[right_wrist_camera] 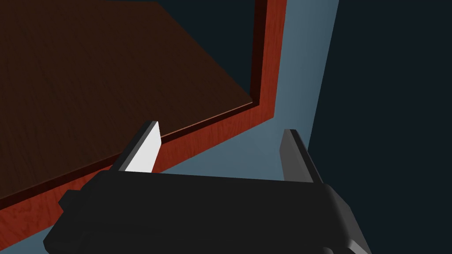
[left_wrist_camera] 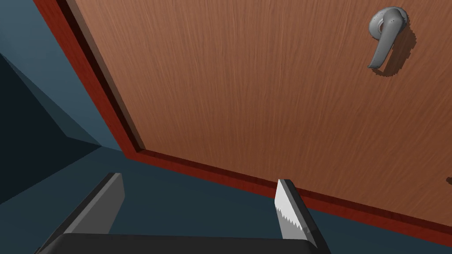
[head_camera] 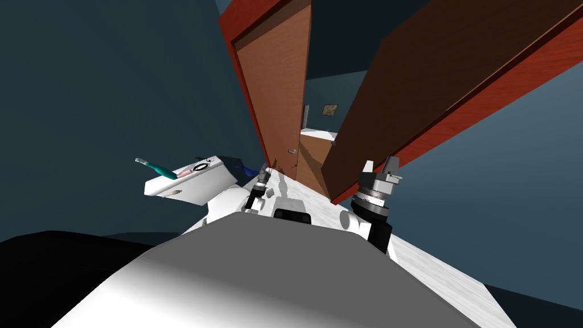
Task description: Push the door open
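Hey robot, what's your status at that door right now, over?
Left gripper open, facing the brown wood-grain door near its grey lever handle. Right gripper open at the darker brown panel. Nothing seen in the way.

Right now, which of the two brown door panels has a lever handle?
The lighter panel facing the left claw: a grey lever handle sits on it. The darker panel by the right claw has one too, near its far edge.

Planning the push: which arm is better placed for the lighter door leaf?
Probably left. The left gripper, open, faces the lighter brown door with its lever handle. The right gripper, open, points at a darker panel by the red frame's corner.
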Controlling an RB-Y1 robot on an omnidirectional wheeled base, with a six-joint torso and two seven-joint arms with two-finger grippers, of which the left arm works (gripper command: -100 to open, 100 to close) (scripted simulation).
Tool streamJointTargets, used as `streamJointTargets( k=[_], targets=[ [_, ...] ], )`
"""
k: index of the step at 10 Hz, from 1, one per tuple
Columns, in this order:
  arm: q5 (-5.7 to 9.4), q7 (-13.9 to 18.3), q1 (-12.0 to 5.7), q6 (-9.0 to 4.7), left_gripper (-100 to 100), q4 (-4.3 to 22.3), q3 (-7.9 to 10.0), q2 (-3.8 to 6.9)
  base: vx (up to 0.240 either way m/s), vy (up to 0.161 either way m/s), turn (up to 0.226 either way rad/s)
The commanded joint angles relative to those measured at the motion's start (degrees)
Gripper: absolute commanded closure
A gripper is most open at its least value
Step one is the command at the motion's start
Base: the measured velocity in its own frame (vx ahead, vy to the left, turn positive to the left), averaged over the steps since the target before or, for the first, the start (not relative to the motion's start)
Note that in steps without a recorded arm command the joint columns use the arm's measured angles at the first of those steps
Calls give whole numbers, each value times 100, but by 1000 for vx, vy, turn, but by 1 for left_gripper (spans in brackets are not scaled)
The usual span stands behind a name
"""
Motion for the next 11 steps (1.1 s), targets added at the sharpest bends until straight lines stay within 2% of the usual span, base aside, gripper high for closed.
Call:
streamJointTargets(
  k=[1, 11],
  targets=[
    [5, 42, -56, -68, -100, 205, -34, 45, 107, -4, -66],
    [28, 274, -402, -493, -100, 1467, -243, 291, 100, 9, -66]
  ],
)
